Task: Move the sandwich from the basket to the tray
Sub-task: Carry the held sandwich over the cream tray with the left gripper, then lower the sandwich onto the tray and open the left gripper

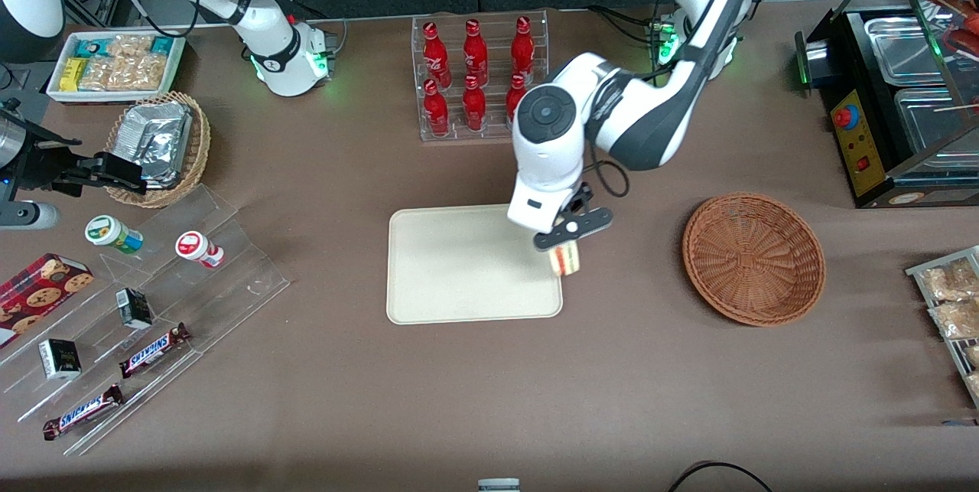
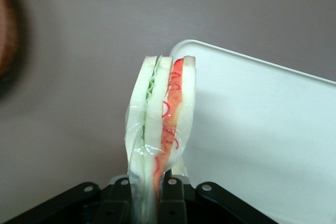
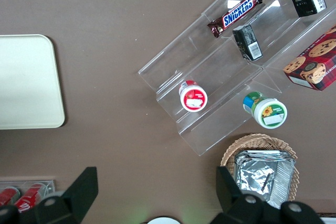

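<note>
My left gripper (image 1: 567,246) hangs over the edge of the cream tray (image 1: 451,266) that lies in the middle of the table. It is shut on the sandwich (image 1: 565,258), a plastic-wrapped wedge of white bread with red, orange and green filling. In the left wrist view the sandwich (image 2: 161,116) stands on edge, clamped between the black fingers (image 2: 172,203), with a rounded corner of the tray (image 2: 262,129) beneath and beside it. The reddish-brown wicker basket (image 1: 753,258) sits on the table toward the working arm's end, well apart from the gripper, with nothing in it.
A clear rack of red bottles (image 1: 478,75) stands farther from the front camera than the tray. A clear stepped shelf (image 1: 145,324) with snacks and a tan basket of foil packets (image 1: 158,146) lie toward the parked arm's end. A black warmer cabinet (image 1: 895,94) stands at the working arm's end.
</note>
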